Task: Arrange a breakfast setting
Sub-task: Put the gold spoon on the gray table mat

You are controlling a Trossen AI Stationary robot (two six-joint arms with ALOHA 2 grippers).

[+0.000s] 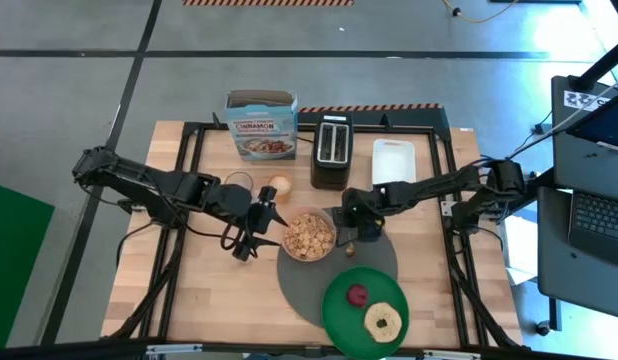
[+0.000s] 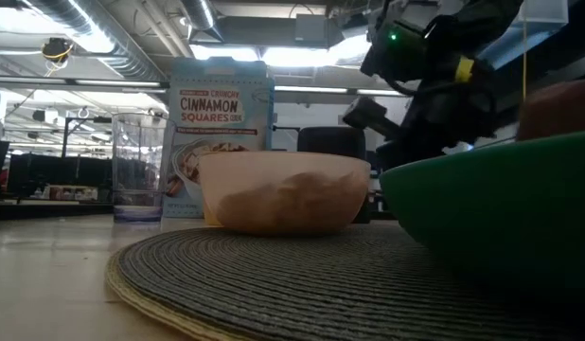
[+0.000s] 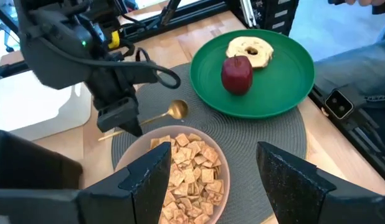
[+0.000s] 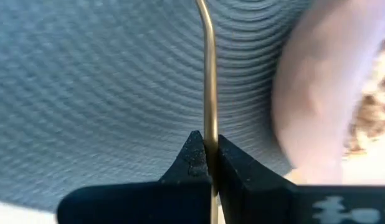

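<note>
The right gripper [image 4: 205, 163] pinches the gold spoon [image 3: 156, 115], which hangs just above the grey placemat [image 1: 377, 254] beside the cereal-filled bowl [image 1: 309, 235]; the left gripper [image 3: 212, 180], fingers spread, hovers over that bowl; apple [image 1: 358, 295] and bagel [image 1: 383, 321] sit on the green plate [image 1: 339, 310] near the table's front edge.

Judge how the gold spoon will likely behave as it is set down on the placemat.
The spoon looks thin and light, so it may pivot in the right pincer, shut on its handle. Its round bowl could rock; the ribbed placemat should limit sliding.
</note>
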